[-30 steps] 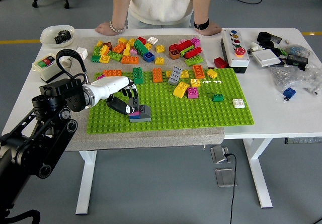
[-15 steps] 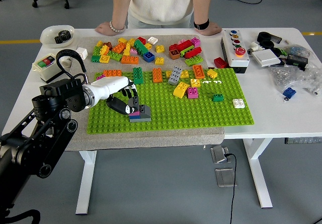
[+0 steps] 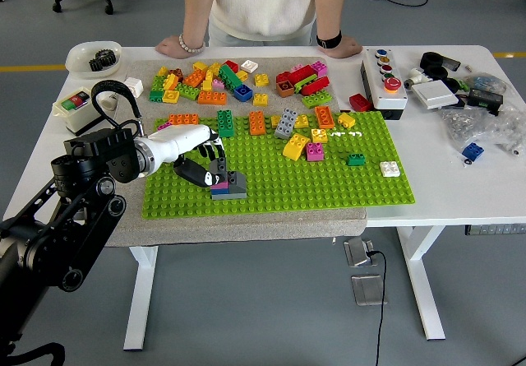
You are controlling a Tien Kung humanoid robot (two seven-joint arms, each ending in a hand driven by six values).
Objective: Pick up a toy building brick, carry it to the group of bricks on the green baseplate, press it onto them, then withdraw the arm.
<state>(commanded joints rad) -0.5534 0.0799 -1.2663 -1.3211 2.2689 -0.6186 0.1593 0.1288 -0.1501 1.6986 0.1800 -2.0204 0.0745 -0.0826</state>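
Left hand has black fingers curled onto the small grey plastic brick atop the pink/blue stack on the green studded baseplate; press straight down, studs aligned, then lift clear.

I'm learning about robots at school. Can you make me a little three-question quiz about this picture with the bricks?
1. True or false: the left hand is over the green baseplate.
2. What is the person at the far side doing with their hands? A) resting both on the table's far edge B) lifting a brick C) pressing the red button
3. Fill in: the fingers are on a small brick stack whose top brick is ____ in colour.

Key:
1. True.
2. A. One hand and the other hand rest on the table.
3. Grey, with pink and blue bricks showing beneath.
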